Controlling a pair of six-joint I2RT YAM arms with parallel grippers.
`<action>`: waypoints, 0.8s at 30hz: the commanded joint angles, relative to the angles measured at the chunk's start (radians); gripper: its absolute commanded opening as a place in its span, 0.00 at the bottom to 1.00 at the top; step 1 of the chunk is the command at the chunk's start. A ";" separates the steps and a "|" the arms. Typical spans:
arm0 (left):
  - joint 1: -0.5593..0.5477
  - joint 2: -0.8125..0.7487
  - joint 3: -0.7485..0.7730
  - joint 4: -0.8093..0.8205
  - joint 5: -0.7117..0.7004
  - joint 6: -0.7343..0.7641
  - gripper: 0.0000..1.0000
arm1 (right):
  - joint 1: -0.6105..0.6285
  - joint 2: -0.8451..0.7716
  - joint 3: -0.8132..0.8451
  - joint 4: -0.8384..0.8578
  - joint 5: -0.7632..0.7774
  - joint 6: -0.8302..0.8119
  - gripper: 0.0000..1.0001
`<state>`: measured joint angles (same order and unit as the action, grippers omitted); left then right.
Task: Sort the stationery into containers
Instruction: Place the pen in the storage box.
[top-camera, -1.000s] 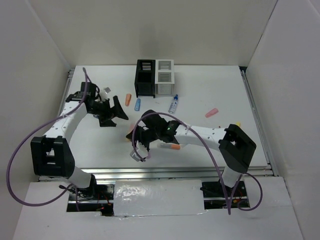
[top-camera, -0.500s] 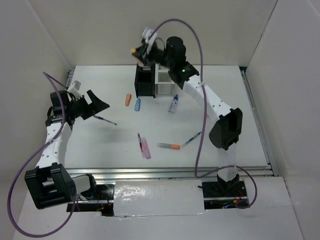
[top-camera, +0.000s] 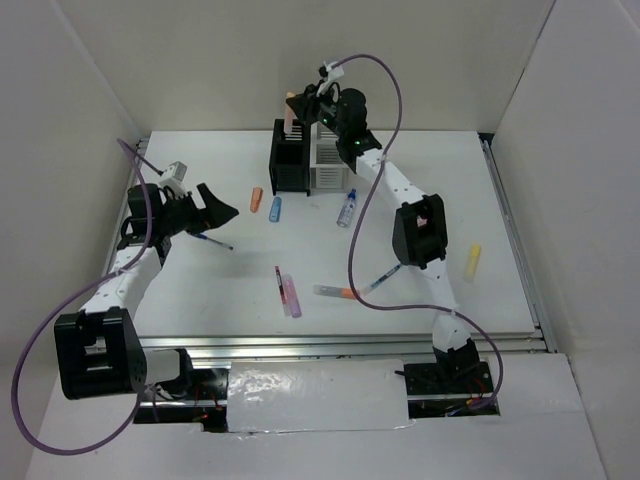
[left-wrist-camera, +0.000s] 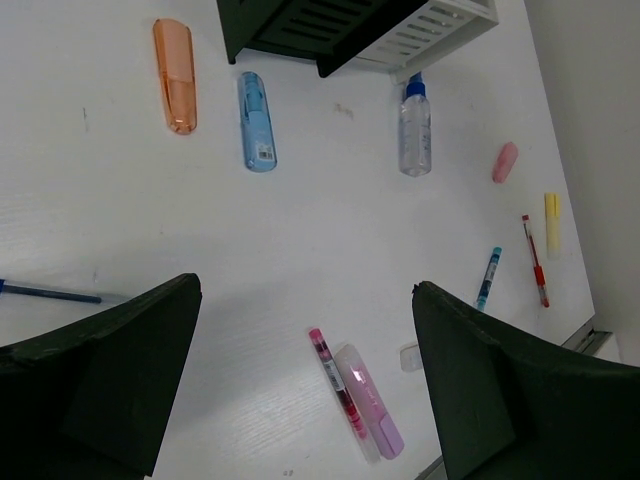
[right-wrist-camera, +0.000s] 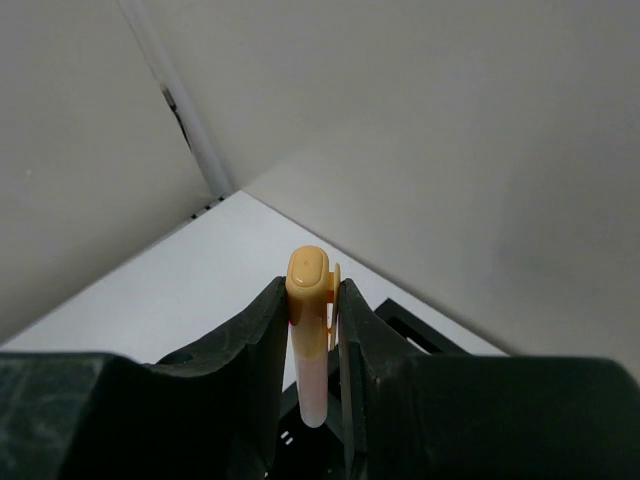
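My right gripper (top-camera: 298, 110) is shut on a pale orange-capped marker (right-wrist-camera: 310, 330), held upright just above the black container (top-camera: 290, 160). The white container (top-camera: 328, 155) is joined to its right. My left gripper (top-camera: 212, 212) hovers open and empty over the left of the table. Loose stationery lies flat: an orange marker (left-wrist-camera: 175, 75), a blue marker (left-wrist-camera: 257, 120), a clear blue-capped tube (left-wrist-camera: 415, 125), a red pen (left-wrist-camera: 335, 380) beside a pink marker (left-wrist-camera: 375, 405), and a thin blue pen (top-camera: 210, 240) near the left gripper.
More items lie on the right half: an orange-tipped marker (top-camera: 338, 292), a blue pen (top-camera: 380, 278), a yellow marker (top-camera: 473, 260), a small pink marker (left-wrist-camera: 505, 162) and another red pen (left-wrist-camera: 535, 262). White walls enclose the table.
The right gripper rose from the table's middle to above the black container with the marker, now held upright. The left gripper moved left and slightly forward, then shifted slightly right, staying open.
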<state>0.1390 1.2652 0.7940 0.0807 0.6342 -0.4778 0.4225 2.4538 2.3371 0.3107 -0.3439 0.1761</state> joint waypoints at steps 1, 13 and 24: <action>-0.007 0.026 0.045 0.068 0.012 0.015 0.99 | -0.005 0.055 0.111 0.151 0.026 0.054 0.00; -0.018 0.059 0.033 0.068 0.024 0.036 0.99 | 0.010 0.149 0.111 0.263 0.151 -0.029 0.00; -0.044 0.074 0.062 0.004 -0.004 0.110 0.99 | 0.015 0.172 0.065 0.303 0.141 -0.109 0.07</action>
<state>0.1059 1.3289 0.8097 0.0795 0.6292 -0.4320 0.4259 2.6083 2.3989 0.5198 -0.2199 0.1047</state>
